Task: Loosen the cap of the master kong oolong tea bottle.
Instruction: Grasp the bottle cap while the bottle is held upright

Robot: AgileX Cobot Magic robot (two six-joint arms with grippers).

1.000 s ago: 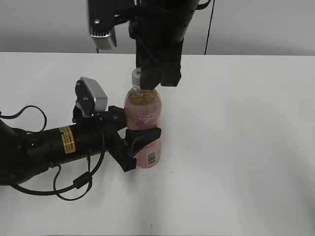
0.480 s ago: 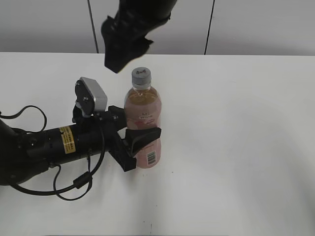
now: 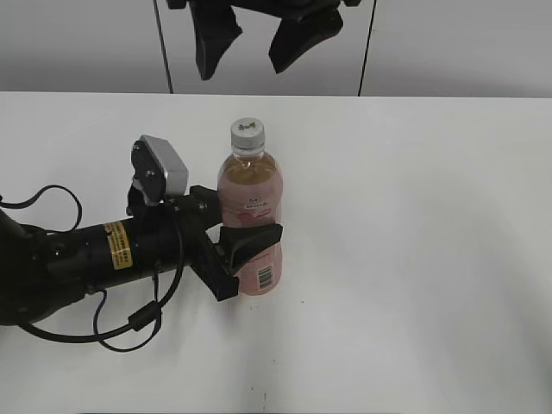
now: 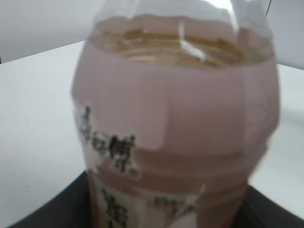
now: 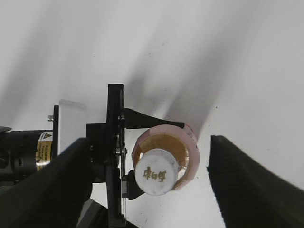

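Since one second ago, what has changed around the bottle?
The right gripper let go of the cap and rose clear above it, its fingers now spread open. The left gripper stays clamped on the bottle, which stands upright in the same place.

The left arm (image 3: 78, 259) is a thick matte-black tube bearing a yellow warning sticker (image 3: 118, 245), with thin black cables (image 3: 129, 323) looping beside it. A silver-grey box camera (image 3: 162, 171) sits on its wrist above black angular jaws, and the right gripper (image 3: 259, 39) shows two broad black tapered fingers (image 3: 214, 39).
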